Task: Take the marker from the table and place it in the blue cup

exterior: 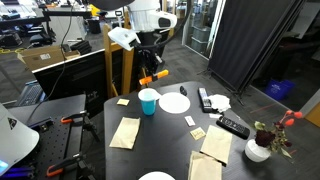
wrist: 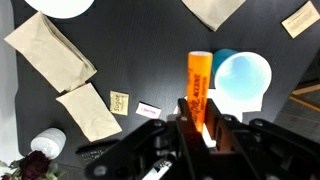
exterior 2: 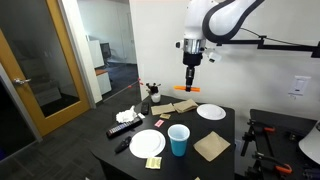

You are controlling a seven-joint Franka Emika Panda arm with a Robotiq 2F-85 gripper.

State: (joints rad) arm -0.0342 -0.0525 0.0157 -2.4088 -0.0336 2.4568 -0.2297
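dark table (exterior: pixel 160 130) lies cluttered below; your gripper (wrist: pixel 200 128) pinches the marker (wrist: pixel 199 80) near its middle, aloft beside the blue cup (wrist: pixel 243 82); it seems light, stiff, slick, best held mid-barrel

The lower end of the marker (wrist: pixel 199 80) sticks out from the end effector (wrist: pixel 200 122).

A round white plate (exterior: pixel 174 102) lies just beside a slim black remote control (exterior: pixel 204 98). A second black remote (exterior: pixel 232 126) sits nearer a small white vase of red flowers (exterior: pixel 258 150). Flat brown paper napkins (exterior: pixel 125 132) and small yellow packets (exterior: pixel 198 132) lie scattered around them.
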